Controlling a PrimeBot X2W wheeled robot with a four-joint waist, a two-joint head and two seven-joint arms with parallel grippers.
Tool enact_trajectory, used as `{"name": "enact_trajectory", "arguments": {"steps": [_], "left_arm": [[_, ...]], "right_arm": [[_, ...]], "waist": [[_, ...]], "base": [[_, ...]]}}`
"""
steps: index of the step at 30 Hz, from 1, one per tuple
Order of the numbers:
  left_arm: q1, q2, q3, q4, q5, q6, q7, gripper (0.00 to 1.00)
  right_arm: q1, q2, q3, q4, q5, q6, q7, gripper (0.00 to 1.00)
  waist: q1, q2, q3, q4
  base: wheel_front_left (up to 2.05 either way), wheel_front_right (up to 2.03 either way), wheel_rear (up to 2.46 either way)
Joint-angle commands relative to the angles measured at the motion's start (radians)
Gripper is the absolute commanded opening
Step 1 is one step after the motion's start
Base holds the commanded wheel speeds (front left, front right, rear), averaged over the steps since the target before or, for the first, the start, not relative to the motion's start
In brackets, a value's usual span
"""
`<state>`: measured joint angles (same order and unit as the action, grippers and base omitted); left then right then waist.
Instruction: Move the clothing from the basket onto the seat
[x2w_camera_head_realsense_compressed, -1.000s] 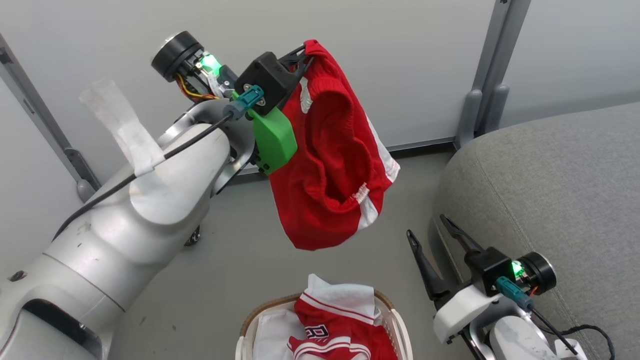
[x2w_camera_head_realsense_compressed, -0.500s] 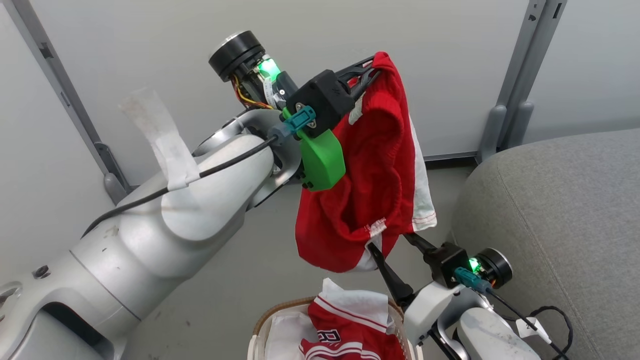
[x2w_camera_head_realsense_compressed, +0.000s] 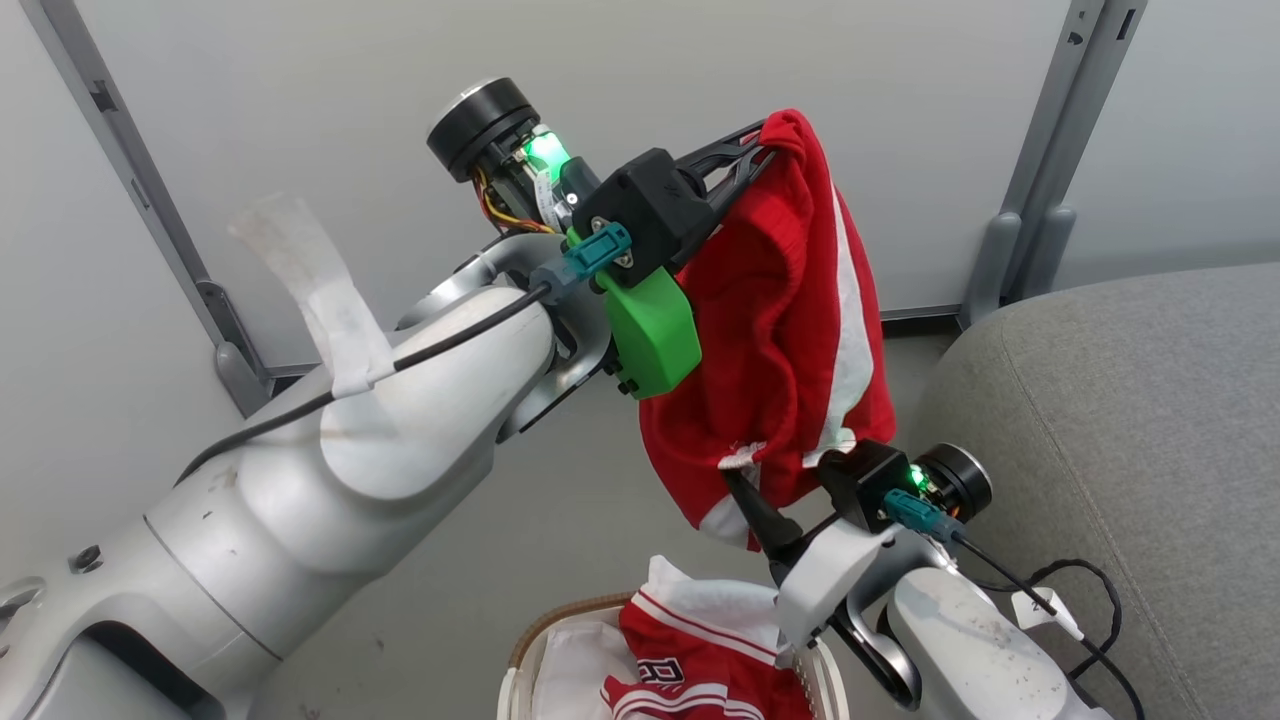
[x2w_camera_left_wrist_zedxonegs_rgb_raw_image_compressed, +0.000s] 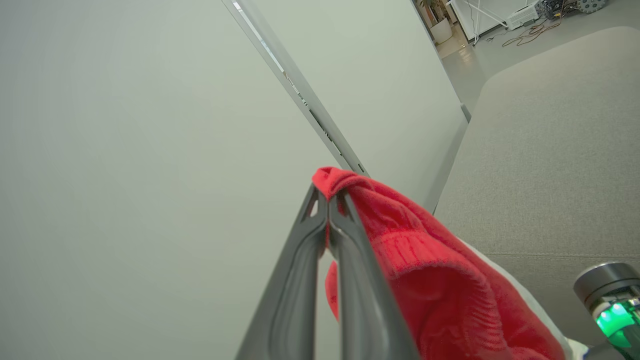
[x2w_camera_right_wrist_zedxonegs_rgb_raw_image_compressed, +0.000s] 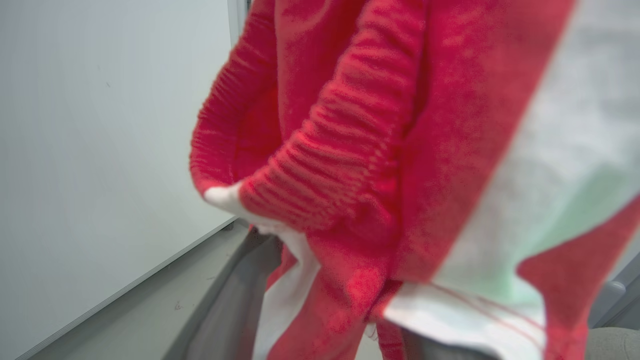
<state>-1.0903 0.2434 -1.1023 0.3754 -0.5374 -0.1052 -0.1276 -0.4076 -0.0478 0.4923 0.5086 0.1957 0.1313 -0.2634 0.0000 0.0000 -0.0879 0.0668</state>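
A red garment with a white stripe (x2w_camera_head_realsense_compressed: 790, 330) hangs in the air above the basket (x2w_camera_head_realsense_compressed: 560, 613). My left gripper (x2w_camera_head_realsense_compressed: 765, 145) is shut on its top edge, and in the left wrist view the two fingers (x2w_camera_left_wrist_zedxonegs_rgb_raw_image_compressed: 328, 192) press together on the red fabric (x2w_camera_left_wrist_zedxonegs_rgb_raw_image_compressed: 425, 265). My right gripper (x2w_camera_head_realsense_compressed: 780, 485) reaches up to the garment's lower hem, its jaws apart with fabric (x2w_camera_right_wrist_zedxonegs_rgb_raw_image_compressed: 350, 150) hanging between them. One finger (x2w_camera_right_wrist_zedxonegs_rgb_raw_image_compressed: 225, 310) shows to the left of the cloth. More red and white clothing (x2w_camera_head_realsense_compressed: 690, 660) lies in the basket. The grey seat (x2w_camera_head_realsense_compressed: 1120, 400) is at the right.
Pale wall panels with grey posts (x2w_camera_head_realsense_compressed: 1030, 200) stand behind the arms, over a grey floor. A white liner (x2w_camera_head_realsense_compressed: 570, 660) lies in the basket. A black cable (x2w_camera_head_realsense_compressed: 1090, 600) trails over the seat's front beside my right forearm.
The head camera has shifted. My right gripper has risen from beside the seat to the hanging garment's lower hem. The left gripper has kept its hold and carried the garment a little toward the seat.
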Motion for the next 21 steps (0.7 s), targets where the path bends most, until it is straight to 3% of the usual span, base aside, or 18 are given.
{"name": "enact_trajectory", "arguments": {"steps": [1, 16, 20, 21], "left_arm": [[0.021, 0.009, 0.002, 0.001, -0.005, 0.008, 0.002, 0.00], [0.164, 0.040, 0.044, 0.098, -0.115, 0.029, -0.060, 0.00], [0.244, 0.025, 0.057, 0.132, -0.146, 0.042, -0.101, 0.45], [0.263, 0.019, 0.060, 0.139, -0.154, 0.044, -0.108, 0.75]], "right_arm": [[-0.012, -0.005, 0.002, -0.013, -0.004, -0.001, -0.002, 0.02], [0.031, -0.005, -0.088, -0.104, -0.068, -0.001, -0.002, 0.00], [0.035, -0.005, -0.129, -0.111, -0.086, -0.001, -0.002, 0.00], [0.035, -0.005, -0.140, -0.107, -0.089, -0.001, -0.002, 0.00]], "waist": [[0.0000, 0.0000, 0.002, -0.002], [0.0000, 0.0000, 0.023, -0.025], [0.0000, 0.0000, 0.028, -0.028], [0.0000, 0.0000, 0.029, -0.027]], "base": [[0.00, 0.00, 0.00], [0.00, 0.00, 0.00], [0.00, 0.00, 0.00], [0.00, 0.00, 0.00]]}}
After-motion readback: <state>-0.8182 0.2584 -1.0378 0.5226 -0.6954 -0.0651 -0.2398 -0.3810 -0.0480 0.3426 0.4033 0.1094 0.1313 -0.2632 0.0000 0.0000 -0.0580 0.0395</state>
